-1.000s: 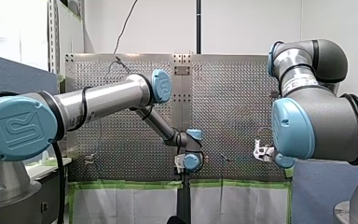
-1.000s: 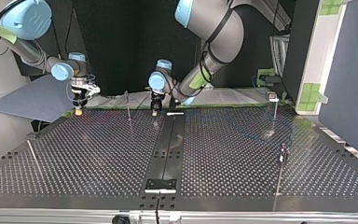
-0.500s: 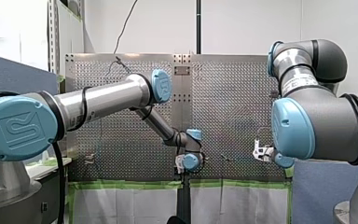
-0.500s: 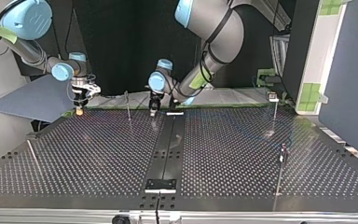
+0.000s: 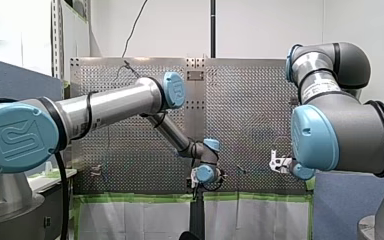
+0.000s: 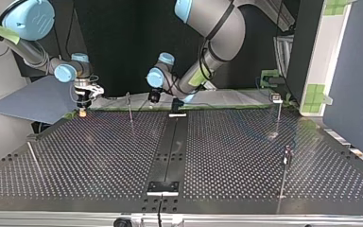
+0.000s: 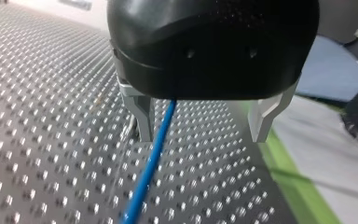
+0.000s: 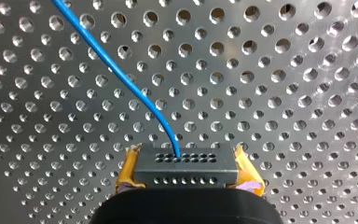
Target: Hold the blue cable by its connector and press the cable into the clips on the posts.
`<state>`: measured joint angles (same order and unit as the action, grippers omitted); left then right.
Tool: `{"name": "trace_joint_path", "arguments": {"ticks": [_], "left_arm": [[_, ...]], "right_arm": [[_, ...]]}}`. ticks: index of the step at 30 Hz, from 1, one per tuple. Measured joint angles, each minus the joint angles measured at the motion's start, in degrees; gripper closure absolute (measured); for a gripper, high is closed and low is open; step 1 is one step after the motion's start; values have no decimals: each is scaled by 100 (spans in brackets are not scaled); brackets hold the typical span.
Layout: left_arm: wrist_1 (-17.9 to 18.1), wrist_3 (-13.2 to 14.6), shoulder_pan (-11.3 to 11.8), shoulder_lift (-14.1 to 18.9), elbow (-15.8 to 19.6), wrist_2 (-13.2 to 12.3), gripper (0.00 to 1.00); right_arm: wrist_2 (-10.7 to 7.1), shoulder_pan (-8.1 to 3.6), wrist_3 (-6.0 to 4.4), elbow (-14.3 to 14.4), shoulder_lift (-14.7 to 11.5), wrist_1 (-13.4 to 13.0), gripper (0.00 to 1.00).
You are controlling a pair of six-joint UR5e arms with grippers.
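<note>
In the right wrist view my right gripper (image 8: 186,183), with yellow pads (image 8: 127,172), is shut on the black connector (image 8: 186,167). The blue cable (image 8: 121,74) leaves the connector and runs off over the perforated plate. In the left wrist view my left gripper (image 7: 203,128) stands open. The blue cable (image 7: 151,163) passes loosely between its metal fingers (image 7: 142,116), close to one of them. In the top view my right gripper (image 6: 82,109) hangs at the far left edge of the table. My left gripper (image 6: 152,98) hangs near the far middle, beside a thin post (image 6: 129,106).
Two more posts (image 6: 278,109) (image 6: 286,161) stand at the top view's right, and a thin rod (image 6: 34,158) leans at its left. A dark strip (image 6: 170,146) runs down the perforated table's middle. A grey-blue panel (image 6: 33,101) lies past the far left corner.
My left gripper has opened, let go of the cable, and lifted a little up off the table toward the top view's left. My right gripper has stayed in place, holding the connector.
</note>
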<state>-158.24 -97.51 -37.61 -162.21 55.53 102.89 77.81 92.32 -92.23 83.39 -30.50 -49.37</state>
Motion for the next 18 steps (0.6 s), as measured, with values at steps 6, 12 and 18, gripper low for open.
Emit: {"name": "trace_joint_path", "arguments": {"ticks": [6,12,18], "left_arm": [[77,287,-85,280,289,-17,0],[198,436,-172,568,577,-129,0],[99,584,-364,832,870,-153,0]], "right_arm": [[-15,36,-19,-1,4,-10,100],[-16,68,-46,-1,4,-8,100],[-17,75,-65,0,5,-3,100]]}}
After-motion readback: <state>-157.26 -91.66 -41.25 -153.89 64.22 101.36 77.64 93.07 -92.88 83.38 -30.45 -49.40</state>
